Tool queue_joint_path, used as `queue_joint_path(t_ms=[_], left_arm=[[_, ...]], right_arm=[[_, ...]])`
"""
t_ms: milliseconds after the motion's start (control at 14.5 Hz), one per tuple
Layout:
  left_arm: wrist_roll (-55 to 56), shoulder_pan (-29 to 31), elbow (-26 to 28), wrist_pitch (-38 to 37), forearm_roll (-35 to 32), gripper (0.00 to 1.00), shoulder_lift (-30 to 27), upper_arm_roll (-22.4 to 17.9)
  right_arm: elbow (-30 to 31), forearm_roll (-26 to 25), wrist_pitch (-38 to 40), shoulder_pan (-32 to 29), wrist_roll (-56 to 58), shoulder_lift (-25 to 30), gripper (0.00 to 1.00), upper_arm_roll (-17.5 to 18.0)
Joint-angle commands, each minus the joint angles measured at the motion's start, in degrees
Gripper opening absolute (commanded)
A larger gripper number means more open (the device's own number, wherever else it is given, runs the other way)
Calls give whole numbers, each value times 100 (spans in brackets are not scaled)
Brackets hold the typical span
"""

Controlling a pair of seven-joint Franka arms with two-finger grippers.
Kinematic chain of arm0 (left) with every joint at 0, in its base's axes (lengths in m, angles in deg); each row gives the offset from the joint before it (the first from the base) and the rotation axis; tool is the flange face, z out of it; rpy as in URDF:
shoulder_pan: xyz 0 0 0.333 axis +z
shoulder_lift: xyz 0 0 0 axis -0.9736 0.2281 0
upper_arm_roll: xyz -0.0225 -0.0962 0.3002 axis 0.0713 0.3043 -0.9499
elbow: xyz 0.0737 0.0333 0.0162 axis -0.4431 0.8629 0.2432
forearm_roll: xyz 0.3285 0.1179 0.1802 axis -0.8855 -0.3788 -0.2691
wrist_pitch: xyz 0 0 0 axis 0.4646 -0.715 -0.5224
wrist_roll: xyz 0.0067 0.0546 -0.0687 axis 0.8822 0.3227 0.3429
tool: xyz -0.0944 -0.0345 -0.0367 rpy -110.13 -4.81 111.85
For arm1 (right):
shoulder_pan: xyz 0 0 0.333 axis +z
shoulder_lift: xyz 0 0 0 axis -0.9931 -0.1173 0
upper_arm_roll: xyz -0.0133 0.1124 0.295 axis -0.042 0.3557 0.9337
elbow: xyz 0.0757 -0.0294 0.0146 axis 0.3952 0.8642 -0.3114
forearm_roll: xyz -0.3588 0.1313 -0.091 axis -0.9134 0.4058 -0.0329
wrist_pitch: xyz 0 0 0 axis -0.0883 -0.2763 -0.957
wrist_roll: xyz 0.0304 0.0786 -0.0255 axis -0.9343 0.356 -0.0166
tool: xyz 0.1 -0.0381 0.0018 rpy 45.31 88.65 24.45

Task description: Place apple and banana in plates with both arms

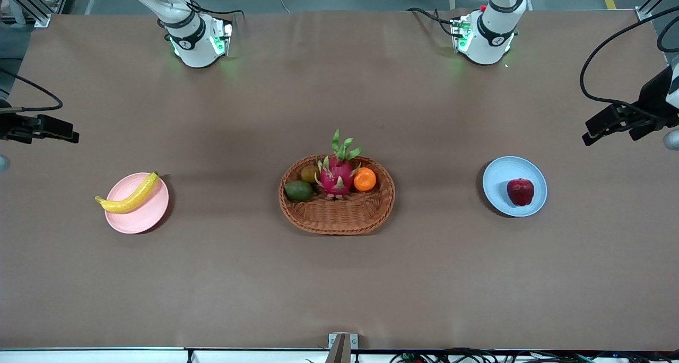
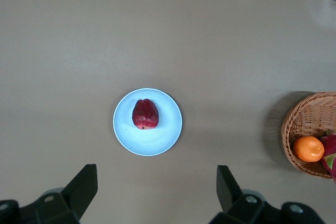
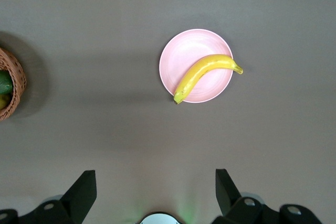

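The dark red apple (image 1: 520, 191) lies on the light blue plate (image 1: 501, 180) toward the left arm's end of the table. It also shows in the left wrist view (image 2: 145, 114), on that plate (image 2: 168, 135). The yellow banana (image 1: 129, 196) lies across the pale pink plate (image 1: 140, 217) toward the right arm's end, its tips over the rim. It also shows in the right wrist view (image 3: 206, 73), on that plate (image 3: 181, 56). My left gripper (image 1: 604, 124) (image 2: 156, 182) is open and empty, high over bare table beside the blue plate. My right gripper (image 1: 58, 130) (image 3: 156, 187) is open and empty, high over bare table beside the pink plate.
An oval wicker basket (image 1: 339, 219) stands mid-table between the plates. It holds a pink dragon fruit (image 1: 337, 174), an orange (image 1: 365, 179), a green avocado (image 1: 298, 191) and a small brownish fruit (image 1: 309, 173). The arm bases stand at the table edge farthest from the camera.
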Motion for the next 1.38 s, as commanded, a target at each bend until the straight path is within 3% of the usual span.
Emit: queue_joint_path(t_ms=[0,207,622,1313], left_arm=[[31,32,-162,-136,87,100,62,10],[31,32,-162,-136,87,100,71,10],[4,23,-171,-136,87,100,62,10],[-5,32,-171,-136,96,100,62,10]], right_arm=[[404,-51,25,-22,-72,499,100,-26],[976,-51,-63,-22,-63,1071,100,-35],[1487,-51,-46,-31,-63,1880,100,-44],[1601,98,-361,-22,-63,2057,100,-88]])
